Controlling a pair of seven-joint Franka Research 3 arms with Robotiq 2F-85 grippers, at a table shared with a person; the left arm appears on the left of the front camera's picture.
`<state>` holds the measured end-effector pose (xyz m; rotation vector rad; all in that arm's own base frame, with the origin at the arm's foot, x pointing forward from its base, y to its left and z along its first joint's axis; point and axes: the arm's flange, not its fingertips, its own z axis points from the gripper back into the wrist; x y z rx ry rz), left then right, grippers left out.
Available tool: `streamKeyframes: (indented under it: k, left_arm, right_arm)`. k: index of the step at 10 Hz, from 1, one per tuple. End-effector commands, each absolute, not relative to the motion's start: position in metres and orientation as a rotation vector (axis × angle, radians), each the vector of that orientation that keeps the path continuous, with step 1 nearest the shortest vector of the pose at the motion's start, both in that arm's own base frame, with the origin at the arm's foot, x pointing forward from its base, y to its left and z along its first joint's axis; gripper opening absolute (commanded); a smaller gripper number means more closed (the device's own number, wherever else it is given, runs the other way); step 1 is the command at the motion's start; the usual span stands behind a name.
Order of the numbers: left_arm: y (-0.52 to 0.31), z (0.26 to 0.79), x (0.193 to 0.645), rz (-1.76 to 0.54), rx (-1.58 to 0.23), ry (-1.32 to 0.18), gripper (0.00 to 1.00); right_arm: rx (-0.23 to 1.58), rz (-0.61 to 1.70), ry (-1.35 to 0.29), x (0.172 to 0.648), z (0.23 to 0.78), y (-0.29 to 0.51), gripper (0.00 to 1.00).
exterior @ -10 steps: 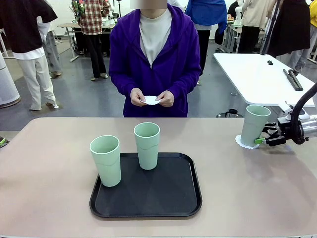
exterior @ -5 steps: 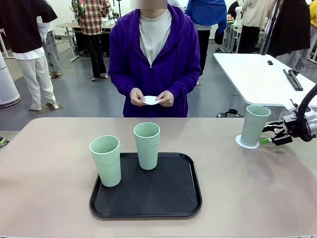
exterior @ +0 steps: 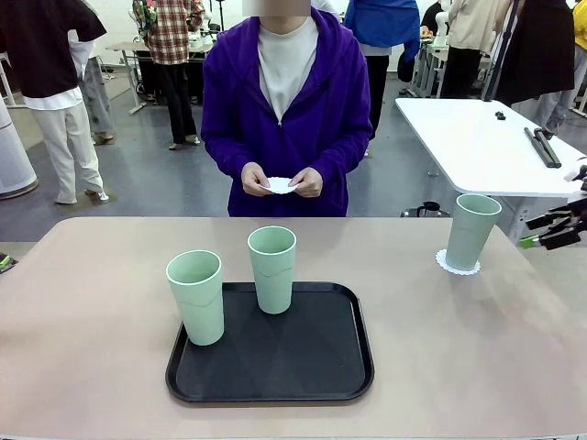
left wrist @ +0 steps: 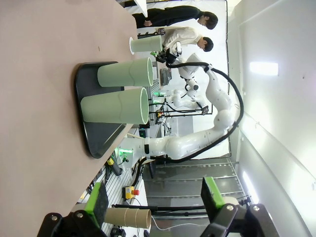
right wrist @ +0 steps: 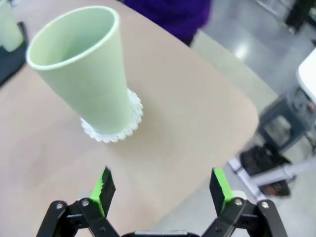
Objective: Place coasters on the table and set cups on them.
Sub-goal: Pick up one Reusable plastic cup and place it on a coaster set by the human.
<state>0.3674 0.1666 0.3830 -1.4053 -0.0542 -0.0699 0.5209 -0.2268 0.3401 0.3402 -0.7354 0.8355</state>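
My right gripper (right wrist: 162, 185) is spread wide, with nothing between its green pads (right wrist: 103, 190). In the front view it sits at the picture's right edge, out past the rim of the table (exterior: 83, 302) and well apart from the right cup (exterior: 471, 231). From my right wrist that cup stands upright on a coaster (right wrist: 116, 132), whose scalloped edge shows round the base. Cup and coaster are near the table's far right corner. My left gripper (left wrist: 153, 195) is spread too and holds nothing. The picture from that wrist is rolled sideways, with the tray (left wrist: 91, 140) and the cups lying well beyond my fingers. In the front view the black tray is in the middle of the table, towards my side, and two cups stand straight on it. The left cup (exterior: 196, 298) is at the tray's left edge. The back cup (exterior: 272, 269) is by its far edge, a little to the right. The two are near each other but apart, both upright. Across the table a person (exterior: 284, 101) holds a second coaster (exterior: 278, 185) between both hands (exterior: 254, 178) in front of the body, above the table's far edge. I cannot tell whether more than one coaster is in that hold.
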Motion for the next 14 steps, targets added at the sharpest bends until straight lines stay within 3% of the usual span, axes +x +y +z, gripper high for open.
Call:
streamKeyframes:
  k: [1, 6, 10, 14]
  left_arm:
    - [0.169, 0.385, 0.367, -0.086, -1.417, -0.066, 1.0]
    - [0.169, 0.385, 0.367, -0.086, -1.417, -0.066, 1.0]
    - [0.169, 0.385, 0.367, -0.086, -1.417, -0.066, 1.0]
    - [0.169, 0.385, 0.367, -0.086, -1.417, -0.066, 1.0]
  right_arm:
    - [0.321, 0.772, -0.638, 0.495, 0.375, -0.194, 1.0]
    - [0.199, 0.576, -0.681, 0.441, 0.473, -0.126, 1.0]
    - [-0.058, 0.555, -0.56, 0.398, 0.526, -0.062, 1.0]
    - [-0.13, 0.559, -0.443, 0.391, 0.545, -0.03, 1.0]
